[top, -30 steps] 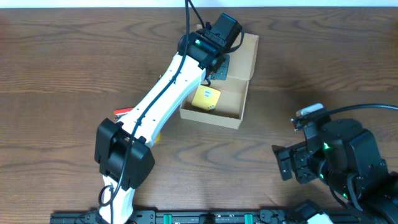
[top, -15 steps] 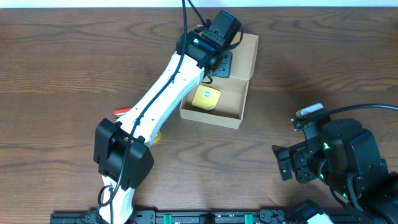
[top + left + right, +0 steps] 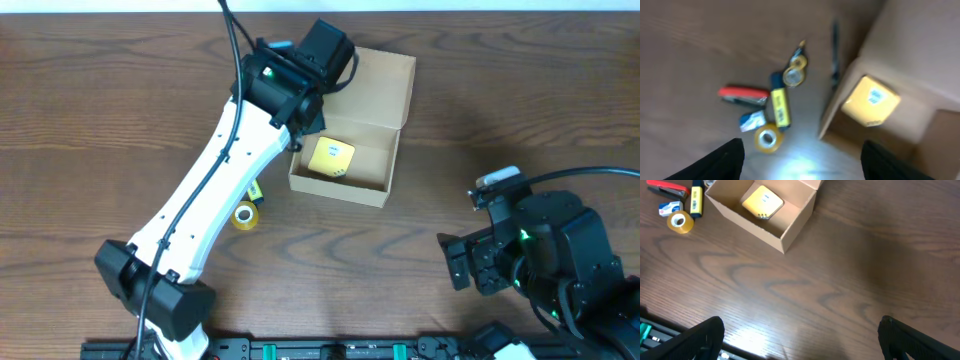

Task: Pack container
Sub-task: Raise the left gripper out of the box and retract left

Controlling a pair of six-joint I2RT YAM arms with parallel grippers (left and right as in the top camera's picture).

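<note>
The container is a tan cardboard box with its flap lid standing open at the back. A yellow square pad lies inside it. My left gripper hangs over the box's left edge. In the left wrist view its jaws are open and empty, with the box wall and the pad below. My right gripper is held high above the table at the right, open and empty, well clear of the box.
Left of the box lie a red stapler, a yellow highlighter, a tape roll, a smaller ring and a small blue-white item. A thin dark pen-like thing lies by the box's left wall.
My left gripper has opened and swung left from over the lid to the box's left edge. The right arm has not moved.
</note>
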